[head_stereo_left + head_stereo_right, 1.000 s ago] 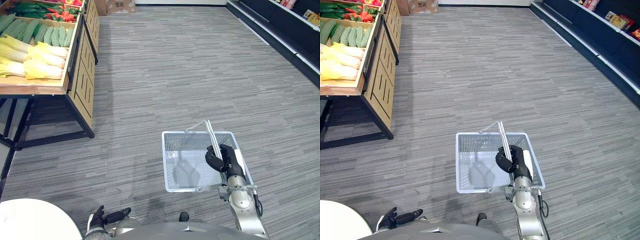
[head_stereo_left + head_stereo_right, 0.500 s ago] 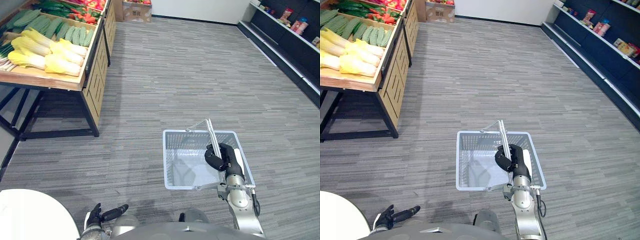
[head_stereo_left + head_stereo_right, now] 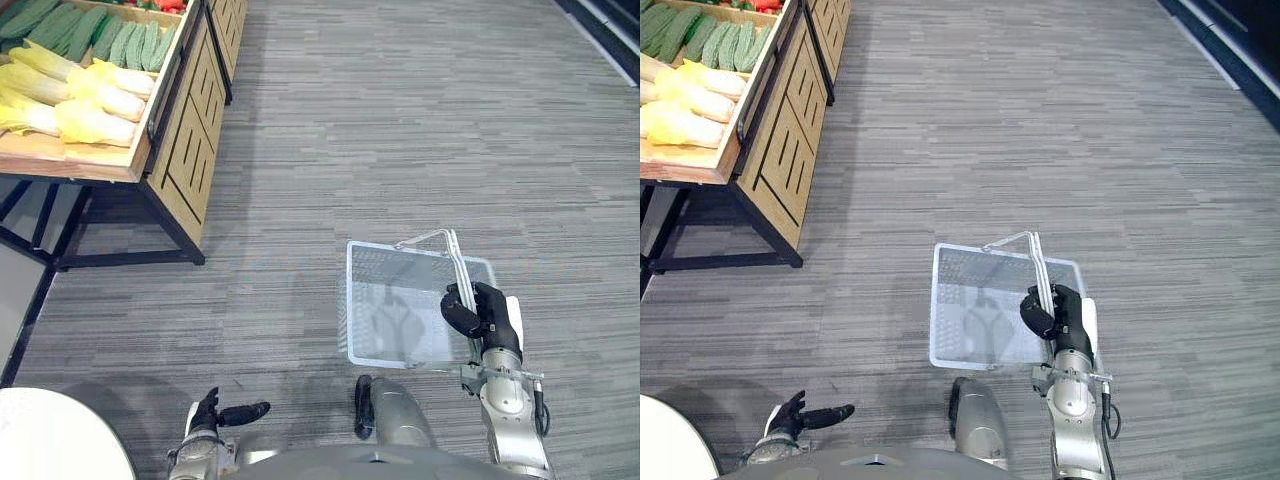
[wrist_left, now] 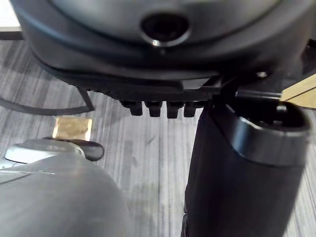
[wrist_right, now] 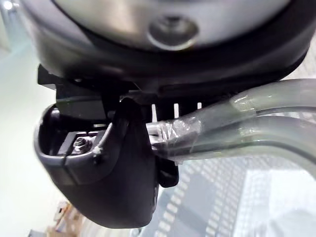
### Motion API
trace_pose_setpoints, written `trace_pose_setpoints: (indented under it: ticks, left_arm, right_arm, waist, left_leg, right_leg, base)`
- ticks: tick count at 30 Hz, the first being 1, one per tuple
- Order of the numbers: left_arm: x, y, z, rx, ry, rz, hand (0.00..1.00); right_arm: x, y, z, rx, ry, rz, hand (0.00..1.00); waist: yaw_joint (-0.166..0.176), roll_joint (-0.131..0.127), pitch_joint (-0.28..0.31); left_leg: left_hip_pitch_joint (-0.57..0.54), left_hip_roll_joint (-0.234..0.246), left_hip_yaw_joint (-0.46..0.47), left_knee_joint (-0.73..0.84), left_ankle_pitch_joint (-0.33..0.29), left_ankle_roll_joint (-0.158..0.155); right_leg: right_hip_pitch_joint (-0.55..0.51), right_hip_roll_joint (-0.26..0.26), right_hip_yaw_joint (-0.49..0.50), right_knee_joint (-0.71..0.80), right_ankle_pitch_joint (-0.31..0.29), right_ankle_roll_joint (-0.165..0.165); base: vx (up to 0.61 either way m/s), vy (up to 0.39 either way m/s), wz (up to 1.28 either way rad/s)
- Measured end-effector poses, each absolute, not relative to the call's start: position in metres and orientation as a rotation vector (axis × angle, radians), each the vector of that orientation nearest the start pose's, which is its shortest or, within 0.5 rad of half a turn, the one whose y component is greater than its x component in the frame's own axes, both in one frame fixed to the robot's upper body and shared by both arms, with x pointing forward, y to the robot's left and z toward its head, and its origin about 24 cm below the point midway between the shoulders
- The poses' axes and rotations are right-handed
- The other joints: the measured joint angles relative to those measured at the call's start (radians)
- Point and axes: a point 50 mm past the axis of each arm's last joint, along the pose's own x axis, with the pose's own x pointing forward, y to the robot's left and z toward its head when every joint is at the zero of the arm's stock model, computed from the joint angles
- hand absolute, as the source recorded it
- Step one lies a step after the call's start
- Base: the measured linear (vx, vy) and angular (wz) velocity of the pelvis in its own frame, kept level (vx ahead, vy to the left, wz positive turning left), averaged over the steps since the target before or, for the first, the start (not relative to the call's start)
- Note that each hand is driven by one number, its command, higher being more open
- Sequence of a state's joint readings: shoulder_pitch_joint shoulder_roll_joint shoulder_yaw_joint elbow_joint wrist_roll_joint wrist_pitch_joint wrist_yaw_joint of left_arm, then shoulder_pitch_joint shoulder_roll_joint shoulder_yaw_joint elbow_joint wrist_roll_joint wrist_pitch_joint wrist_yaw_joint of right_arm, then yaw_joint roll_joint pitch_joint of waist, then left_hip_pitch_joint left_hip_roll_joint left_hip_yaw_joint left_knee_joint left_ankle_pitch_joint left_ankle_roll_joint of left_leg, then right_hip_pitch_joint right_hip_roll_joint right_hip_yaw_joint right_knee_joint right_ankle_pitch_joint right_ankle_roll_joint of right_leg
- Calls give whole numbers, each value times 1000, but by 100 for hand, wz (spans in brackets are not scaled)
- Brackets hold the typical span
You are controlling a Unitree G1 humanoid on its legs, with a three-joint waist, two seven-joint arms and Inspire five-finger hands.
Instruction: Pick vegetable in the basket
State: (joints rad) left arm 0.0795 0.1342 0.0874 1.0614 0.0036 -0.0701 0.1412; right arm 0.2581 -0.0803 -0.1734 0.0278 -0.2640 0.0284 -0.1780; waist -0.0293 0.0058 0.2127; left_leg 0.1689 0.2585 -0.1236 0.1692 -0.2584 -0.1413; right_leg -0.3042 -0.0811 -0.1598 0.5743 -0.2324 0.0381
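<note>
A white wire basket (image 3: pixel 352 300) hangs just above the grey floor in front of me, and nothing lies in it. My right hand (image 3: pixel 482 310) is shut on its silver handle (image 3: pixel 455 265); in the right wrist view the thumb (image 5: pixel 113 173) curls round the two handle bars (image 5: pixel 256 123). Vegetables lie on a wooden stand (image 3: pixel 180 150) at the far left: pale yellow cabbages (image 3: pixel 95 115) and green bitter melons (image 3: pixel 120 40). My left hand (image 3: pixel 215 412) hangs low at my left side, open and holding nothing, far from the stand.
The stand's dark metal legs (image 3: pixel 60 262) reach out over the floor at the left. Grey striped carpet (image 3: pixel 400 120) stretches ahead and to the right of the basket.
The whole picture has shifted, so the camera has moved. My right hand keeps its hold on the basket handle, and the left hand stays low.
</note>
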Motion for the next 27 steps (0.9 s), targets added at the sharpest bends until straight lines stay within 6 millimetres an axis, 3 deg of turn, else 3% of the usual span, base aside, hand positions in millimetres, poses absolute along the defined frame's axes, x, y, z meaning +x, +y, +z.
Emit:
trace_pose_setpoints:
  ticks: [1, 2, 3, 4, 5, 6, 7, 9, 10, 12, 14, 15, 16, 17, 18, 20, 24, 27]
  left_arm:
    - [97, 221, -155, 155, 1056, 288, 100]
    - [96, 221, -156, 155, 1060, 287, 100]
    - [96, 221, -156, 156, 1062, 290, 100]
    - [96, 222, -156, 155, 1062, 291, 100]
    - [96, 222, -156, 157, 1061, 292, 100]
    - [94, 224, -155, 155, 1062, 301, 100]
    - [93, 224, -155, 143, 1058, 312, 100]
    - [96, 224, -154, 124, 1035, 321, 100]
    - [95, 224, -154, 119, 1033, 328, 100]
    - [98, 224, -152, 115, 1015, 328, 100]
    - [104, 226, -149, 102, 985, 342, 100]
    - [108, 227, -148, 96, 965, 351, 100]
    - [107, 223, -149, 88, 969, 351, 100]
    - [107, 222, -149, 85, 971, 350, 100]
    - [108, 230, -148, 96, 974, 365, 100]
    - [113, 230, -146, 102, 956, 365, 100]
    - [104, 229, -150, 95, 1000, 373, 100]
    - [101, 231, -150, 91, 1007, 385, 100]
  right_arm:
    - [182, -231, -13, -384, 301, -377, 0]
    - [179, -231, -15, -378, 315, -377, 0]
    - [177, -231, -17, -368, 324, -378, 0]
    - [176, -231, -18, -365, 328, -377, 0]
    - [174, -230, -20, -346, 336, -376, 0]
    - [172, -229, -21, -345, 341, -373, 0]
    - [172, -230, -21, -345, 342, -373, 0]
    - [172, -231, -20, -350, 337, -381, 0]
    - [172, -230, -20, -350, 338, -380, 0]
    - [173, -228, -20, -343, 335, -377, 0]
    - [174, -225, -20, -335, 333, -370, 0]
    - [174, -224, -20, -335, 332, -365, 0]
    - [174, -225, -20, -346, 331, -360, 0]
    - [174, -226, -20, -349, 332, -359, 0]
    - [175, -218, -28, -325, 366, -339, 0]
    - [176, -217, -28, -325, 364, -328, 0]
    - [179, -214, -27, -322, 356, -311, 0]
    - [185, -210, -24, -320, 330, -296, 0]
  waist:
    - [-2, 1, -4]
    - [-5, 8, -13]
    - [-5, 8, -15]
    - [-2, 7, -16]
    - [-1, 6, -19]
    - [3, 4, -23]
    - [13, -2, -23]
    - [32, 3, -25]
    - [38, -2, -23]
    - [56, -5, -24]
    - [75, -23, -21]
    - [82, -39, -15]
    - [80, -21, -21]
    - [81, -11, -21]
    - [73, -60, -19]
    - [73, -75, -20]
    - [86, -70, -20]
    - [95, -75, -26]
  left_leg:
    - [-6, 8, -8, 8, 2, -3]
    - [-60, 28, -42, 125, 9, -14]
    - [-125, 33, -49, 290, 44, -31]
    - [-155, 34, -49, 361, 73, -34]
    - [-208, 42, -37, 491, 155, -49]
    - [-237, 59, 0, 571, 230, -37]
    - [-264, 83, 44, 653, 253, -19]
    - [-333, 103, 172, 861, 156, 74]
    - [-349, 97, 252, 898, 92, 99]
    - [-381, 75, 293, 862, 40, 107]
    - [-437, 6, 299, 730, -5, 107]
    - [-465, -52, 289, 579, -6, 104]
    - [-463, -101, 254, 291, 126, 85]
    - [-460, -107, 248, 278, 211, 84]
    - [-419, -157, 269, 253, 200, 101]
    - [-426, -186, 274, 241, 192, 124]
    - [-379, -196, 291, 185, 189, 140]
    - [-354, -212, 327, 120, 203, 147]
  right_leg:
    - [3, 4, -9, 4, -12, -5]
    - [45, 19, -47, -16, -39, -20]
    - [101, 33, -68, -58, -45, -29]
    - [128, 38, -74, -78, -46, -31]
    - [184, 50, -84, -122, -44, -36]
    - [231, 60, -85, -161, -41, -45]
    - [267, 69, -83, -197, -35, -57]
    - [356, 81, -53, -270, -30, -64]
    - [424, 80, -25, -315, -28, -65]
    - [466, 74, 7, -343, -28, -65]
    - [499, 40, 40, -370, -32, -58]
    - [516, 4, 54, -376, -46, -33]
    - [541, -15, 63, -383, -71, 15]
    - [547, -15, 68, -383, -78, 28]
    - [563, -59, 91, -391, -78, 37]
    - [553, -58, 104, -429, -33, 37]
    - [569, -66, 122, -453, 71, 74]
    - [546, -90, 146, -452, 90, 103]
  base:
    - [328, -252, 49]
    - [394, -293, 50]
    - [361, -240, 45]
    - [307, -218, 28]
    - [274, -179, 9]
    - [277, -174, 0]
    - [291, -128, -22]
    - [291, -58, -33]
    - [305, 3, -27]
    - [330, 87, -45]
    - [293, 160, -55]
    - [358, 277, -47]
    - [299, 239, -42]
    - [305, 262, -22]
    - [189, 141, 4]
    - [289, 187, 13]
    - [206, 141, 2]
    - [66, 69, -26]
